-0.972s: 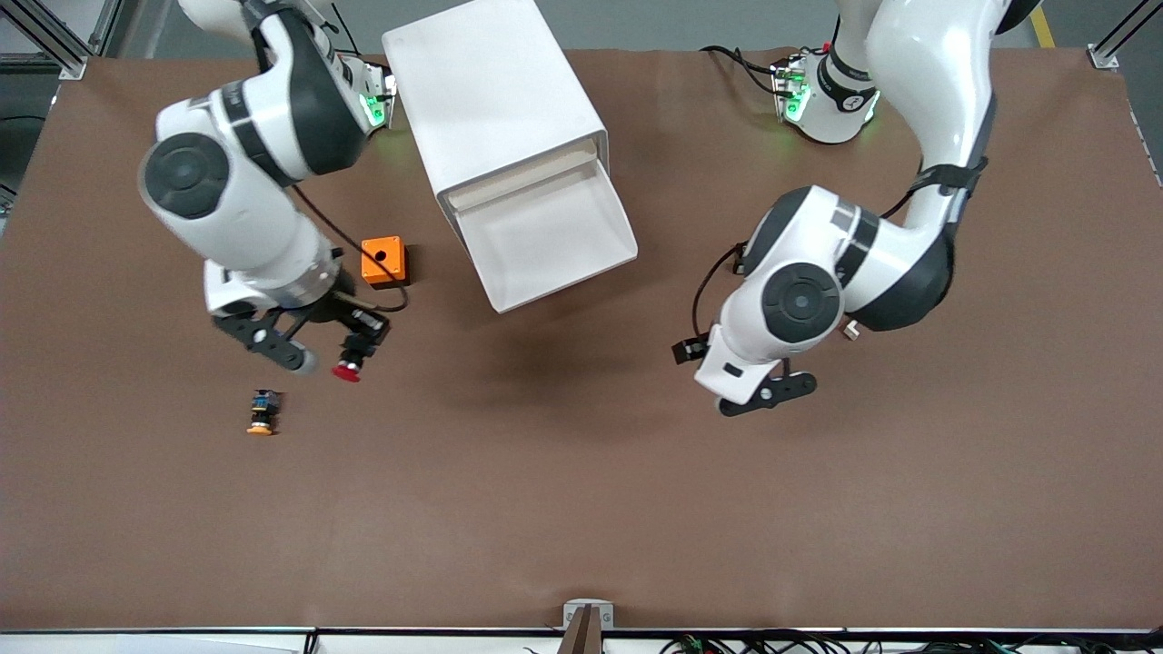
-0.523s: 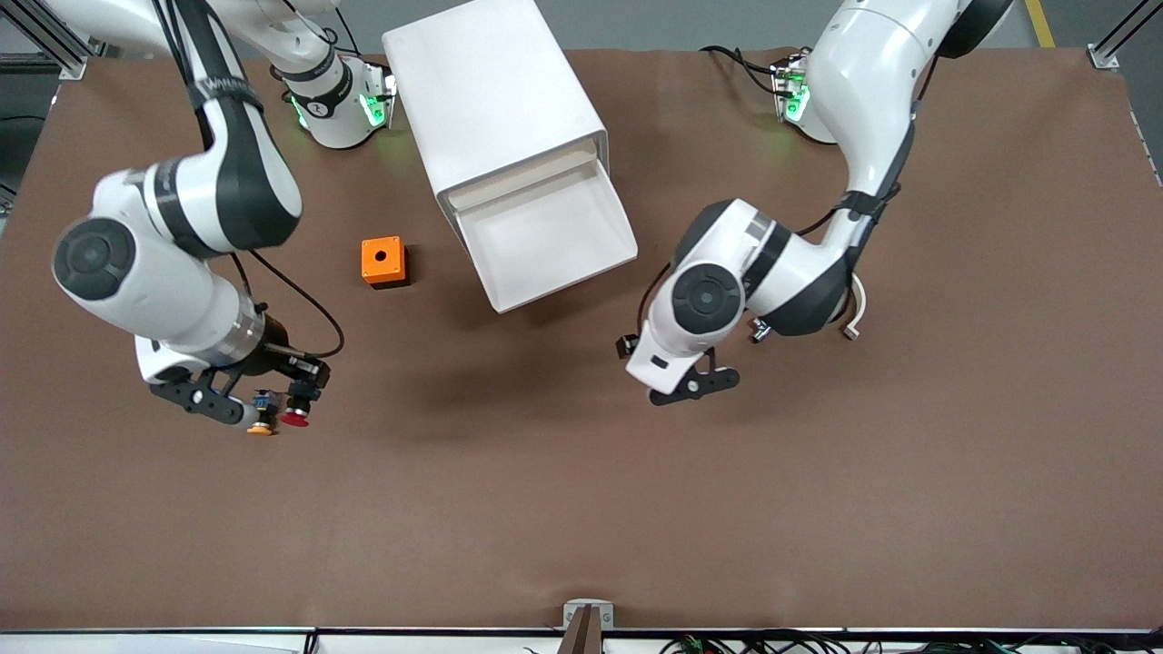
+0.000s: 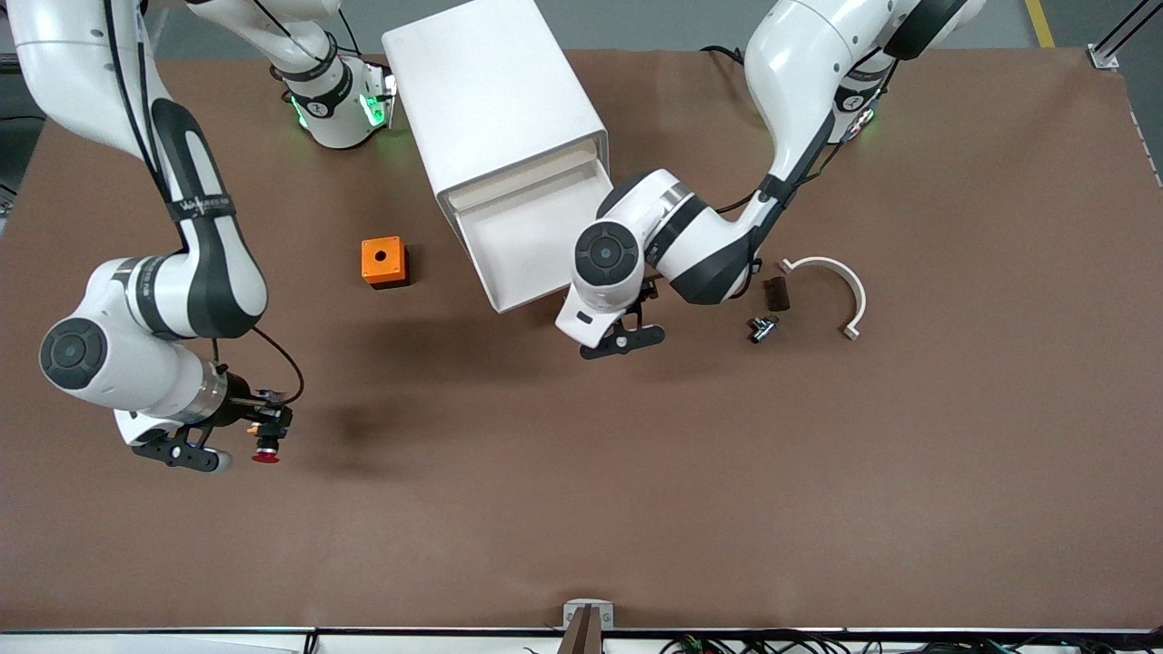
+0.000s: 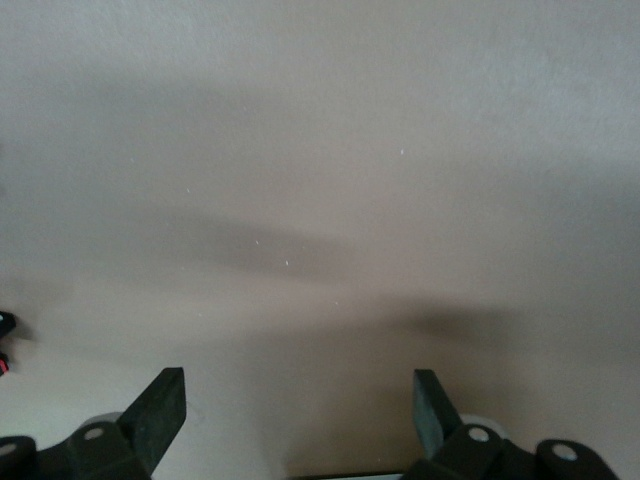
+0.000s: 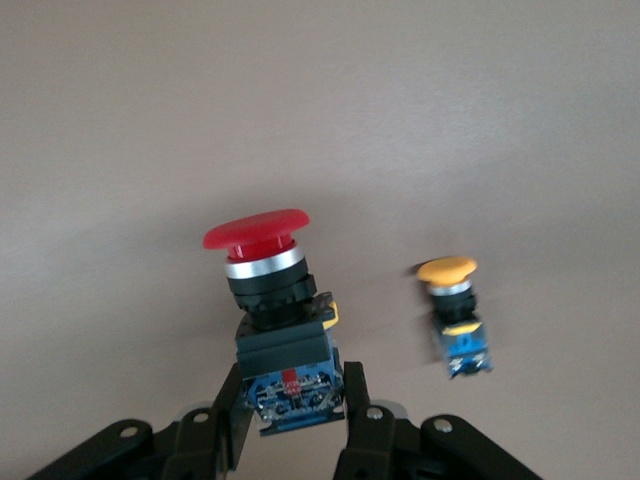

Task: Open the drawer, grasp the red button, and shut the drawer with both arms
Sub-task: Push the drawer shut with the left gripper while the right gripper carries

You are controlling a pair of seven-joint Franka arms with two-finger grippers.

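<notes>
Red-capped button (image 5: 268, 300) sits clamped in the right claw (image 3: 238, 442); left claw (image 3: 622, 338) spread wide, holding nothing.

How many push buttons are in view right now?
2. The red button is clamped in the right gripper; the orange-capped button lies on the table close by.

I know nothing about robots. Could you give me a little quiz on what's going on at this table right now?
1. True or false: the drawer is pushed fully shut.
2. What is the right pincer holding? A) a cup B) the red-capped button C) nothing
3. Fill in: the left pincer, over the table just in front of the drawer, is ____ (open or shut) and holds nothing.

Key: 1 false, it is pulled out; 2 B; 3 open.
</notes>
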